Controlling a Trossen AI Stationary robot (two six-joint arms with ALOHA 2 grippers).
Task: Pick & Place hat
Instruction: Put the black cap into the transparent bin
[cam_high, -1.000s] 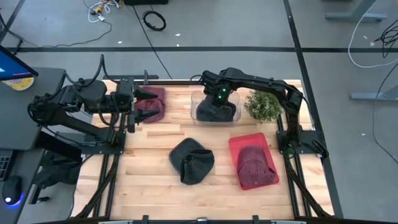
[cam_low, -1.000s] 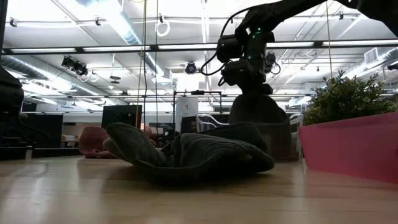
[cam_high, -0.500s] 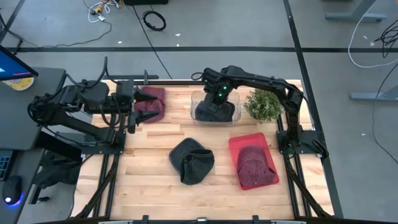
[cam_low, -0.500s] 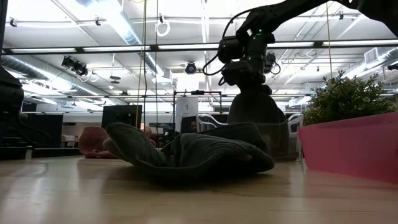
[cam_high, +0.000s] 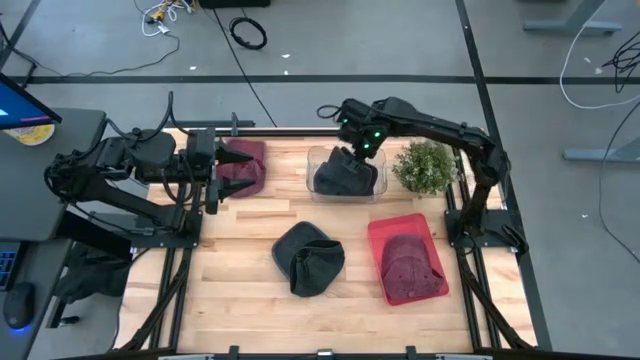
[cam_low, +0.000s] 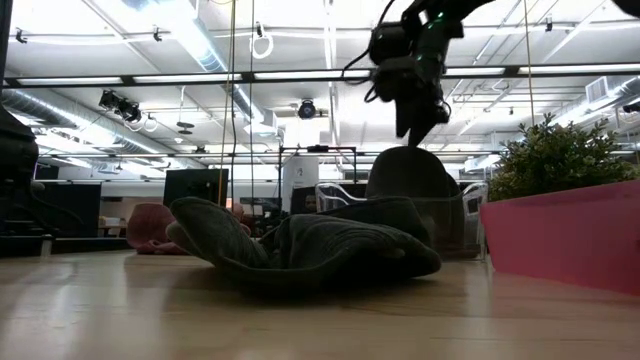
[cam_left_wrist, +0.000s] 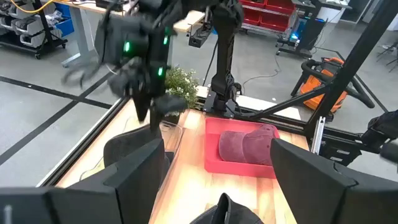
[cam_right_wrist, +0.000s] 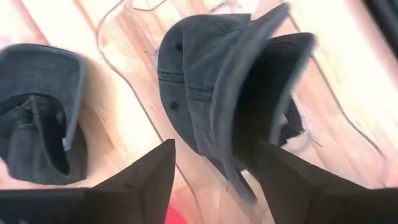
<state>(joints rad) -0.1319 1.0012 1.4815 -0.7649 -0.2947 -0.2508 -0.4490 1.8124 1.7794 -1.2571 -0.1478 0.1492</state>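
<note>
A dark grey hat (cam_high: 345, 178) lies in the clear bin (cam_high: 313, 158) at the table's far middle, and its brim and crown fill the right wrist view (cam_right_wrist: 211, 81). My right gripper (cam_high: 353, 150) hangs open just above it, touching nothing; in the low view the right gripper (cam_low: 415, 128) stands clear above the hat's crown (cam_low: 405, 175). A second dark grey hat (cam_high: 308, 258) lies crumpled on the table's middle. My left gripper (cam_high: 222, 172) waits open at the far left, next to a maroon hat (cam_high: 248, 165).
A red tray (cam_high: 385, 232) at the near right holds another maroon hat (cam_high: 410, 265). A potted plant (cam_high: 423, 167) stands right of the clear bin. Bare wood lies along the near edge and at the near left.
My right gripper has opened and let go of the dark hat, then risen above the bin and drawn slightly toward the far edge. The hat stays in the clear bin.
</note>
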